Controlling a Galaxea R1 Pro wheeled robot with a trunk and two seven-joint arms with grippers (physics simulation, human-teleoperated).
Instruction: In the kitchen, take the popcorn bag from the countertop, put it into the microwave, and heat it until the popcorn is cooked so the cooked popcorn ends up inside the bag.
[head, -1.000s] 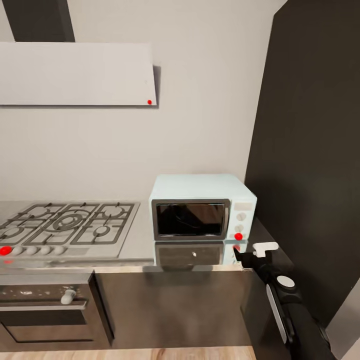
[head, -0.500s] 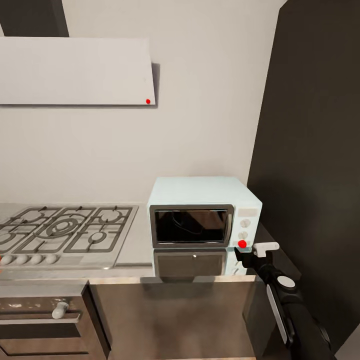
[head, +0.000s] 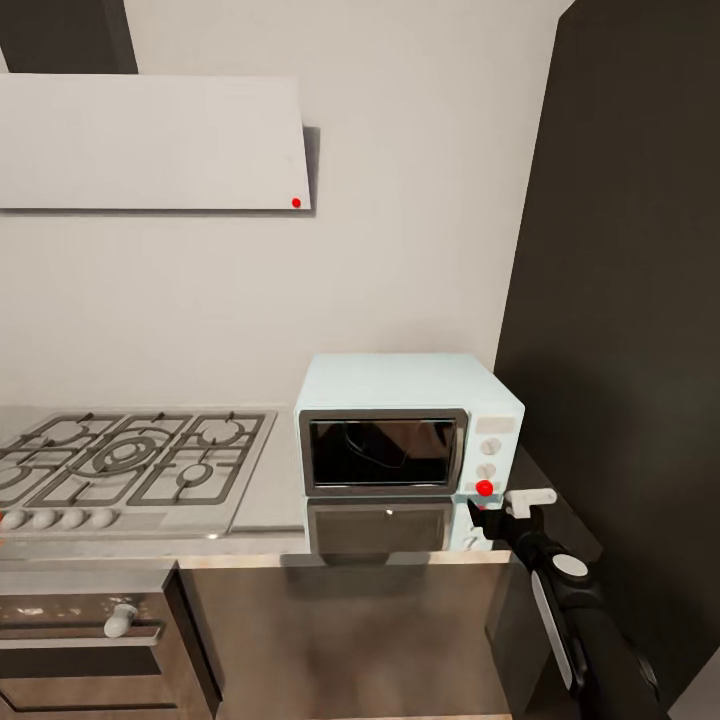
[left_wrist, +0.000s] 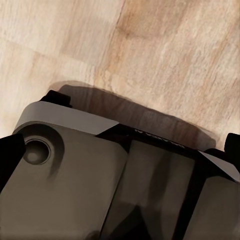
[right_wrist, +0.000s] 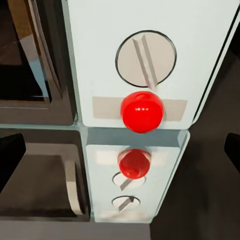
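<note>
Right now the right gripper (head: 497, 508) sits just in front of the lower right corner of the microwave (head: 405, 420), level with the red button (head: 484, 488) on its control panel. From the right wrist camera, that red button (right_wrist: 142, 111) lies dead ahead, under a white knob (right_wrist: 145, 58), and both are mirrored in the shiny countertop (head: 270, 500) below. The two dark fingertips sit at the far edges of that view, so the jaws are spread wide and hold nothing. That makes sense if the aim is to press the button: an empty, open hand lined up with it suggests the start-the-heating step, though contact is not yet made.

The microwave door (head: 384, 450) looks closed, and its dark glass shows only faint reflections, so I cannot tell whether the popcorn bag is inside. If it is, the remaining work is the press and the wait.

To the left on the countertop lies a gas hob (head: 125, 458), with a built-in oven (head: 85, 625) below it.

The left wrist camera looks down at wooden floor (left_wrist: 165, 55) and part of the robot's dark base (left_wrist: 100, 175); whether the left gripper is open cannot be told.
</note>
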